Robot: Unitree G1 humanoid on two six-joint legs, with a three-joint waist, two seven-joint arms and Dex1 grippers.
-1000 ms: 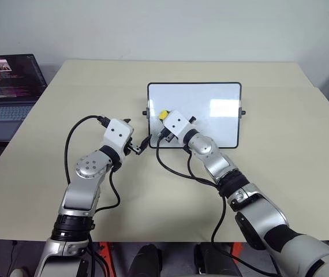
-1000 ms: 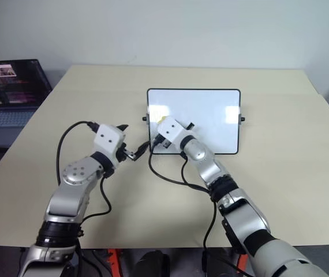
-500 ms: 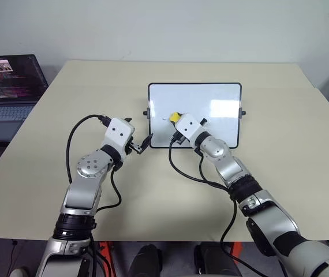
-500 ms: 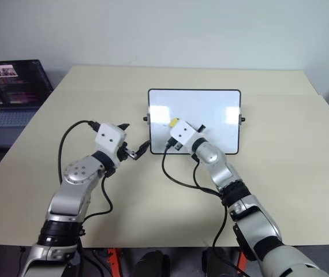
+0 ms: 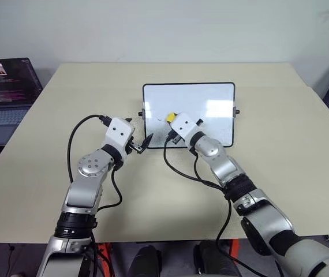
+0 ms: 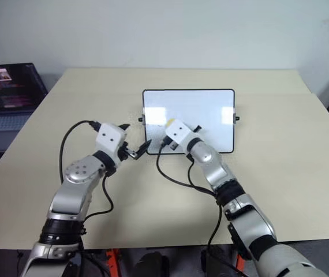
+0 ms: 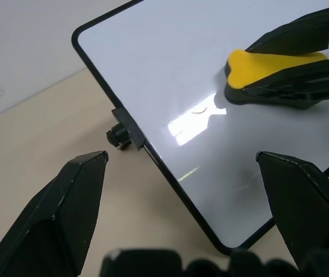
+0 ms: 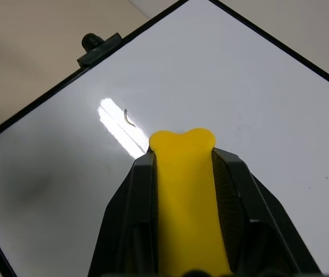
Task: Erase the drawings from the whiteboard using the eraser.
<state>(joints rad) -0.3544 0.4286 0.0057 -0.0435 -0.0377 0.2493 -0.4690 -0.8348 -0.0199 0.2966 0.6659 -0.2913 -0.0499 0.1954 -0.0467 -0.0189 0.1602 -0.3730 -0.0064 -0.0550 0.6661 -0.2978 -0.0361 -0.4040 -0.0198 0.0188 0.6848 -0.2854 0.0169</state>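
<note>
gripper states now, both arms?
Left gripper: open, empty, beside the white black-framed whiteboard.
Right gripper: shut on the yellow sponge eraser.

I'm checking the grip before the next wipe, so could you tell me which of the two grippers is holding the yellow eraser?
The right gripper, shut on the eraser over the whiteboard; the left gripper stands open, empty, beside the board.

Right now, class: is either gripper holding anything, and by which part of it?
The right gripper holds the yellow eraser, pinched on its two long sides, one end poking out over the whiteboard. The left gripper is open, holding nothing.
</note>
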